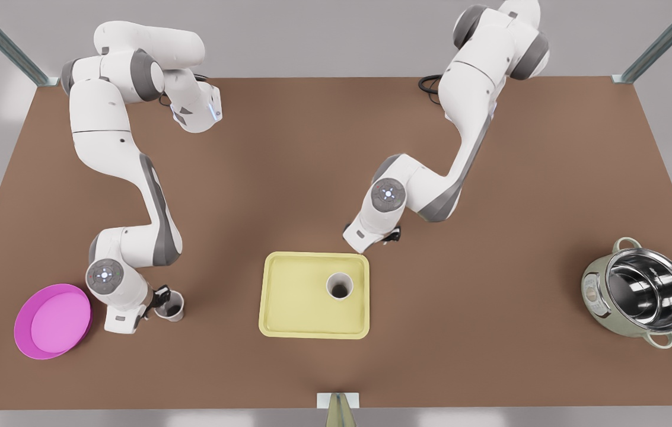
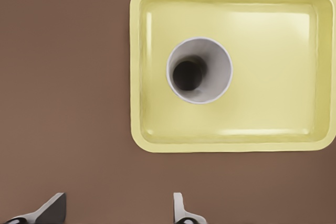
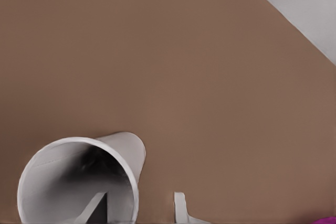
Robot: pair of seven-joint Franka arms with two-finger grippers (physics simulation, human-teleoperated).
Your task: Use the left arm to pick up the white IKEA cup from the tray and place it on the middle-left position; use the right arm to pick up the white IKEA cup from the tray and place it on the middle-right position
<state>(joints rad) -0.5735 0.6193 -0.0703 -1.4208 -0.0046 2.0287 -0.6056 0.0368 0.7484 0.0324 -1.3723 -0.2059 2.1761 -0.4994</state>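
The left tool (image 2: pixel 120 195), released, hangs just beside the tray (image 2: pixel 273 77) and could clip and tip its upright cup (image 2: pixel 199 70), while the right tool (image 3: pixel 140 196), grip I cannot tell, sits at a second cup (image 3: pixel 68 182) by the dish (image 1: pixel 54 320), which may topple

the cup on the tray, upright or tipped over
Upright. The cup stands on the tray with its round mouth facing straight up; the left wrist view looks down into it to its dark bottom.
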